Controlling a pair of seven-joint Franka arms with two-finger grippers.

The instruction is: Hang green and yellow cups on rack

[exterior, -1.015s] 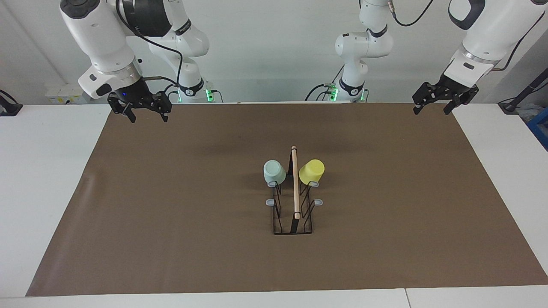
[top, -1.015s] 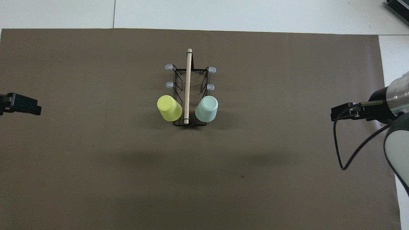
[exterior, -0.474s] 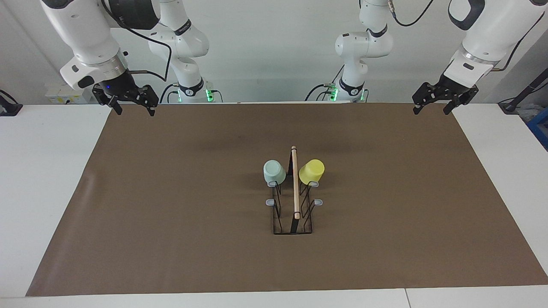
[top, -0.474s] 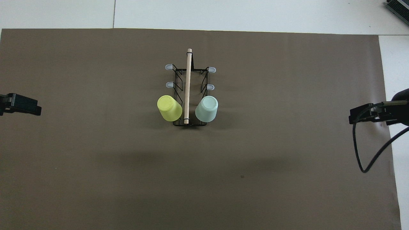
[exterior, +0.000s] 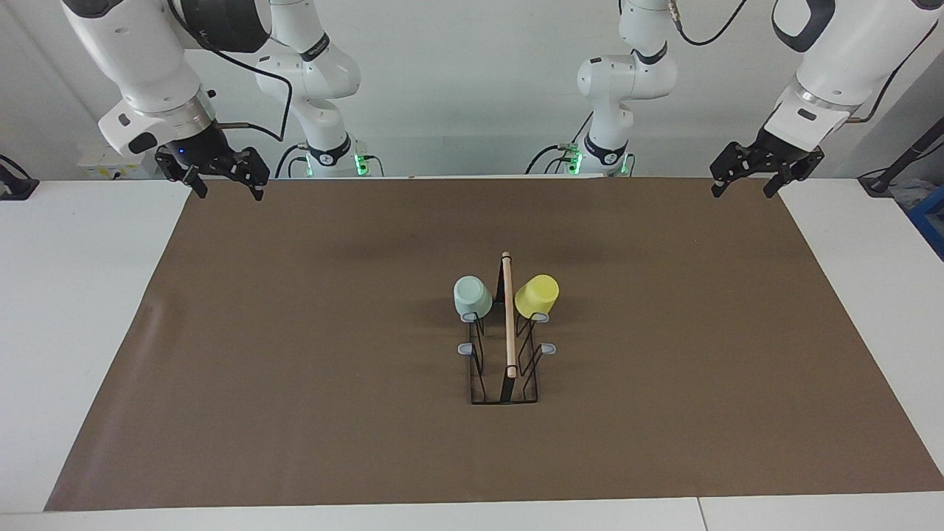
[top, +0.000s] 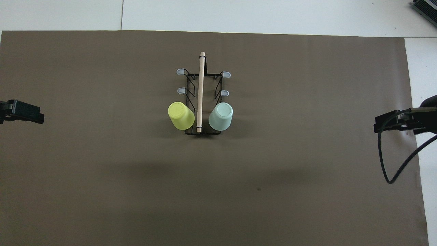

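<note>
Hanging finished: green cup and yellow cup upturned on rack. Left gripper, right gripper open, empty, well apart from rack. Nothing left but waiting.

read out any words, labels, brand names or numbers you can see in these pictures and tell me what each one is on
No text can be read anywhere.
Right arm's dark band: light marks that may be lettering, too small to read.
Green cup, yellow cup, rack, brown mat: plain, no label or number.

Green cup and yellow cup hang on rack.
</note>
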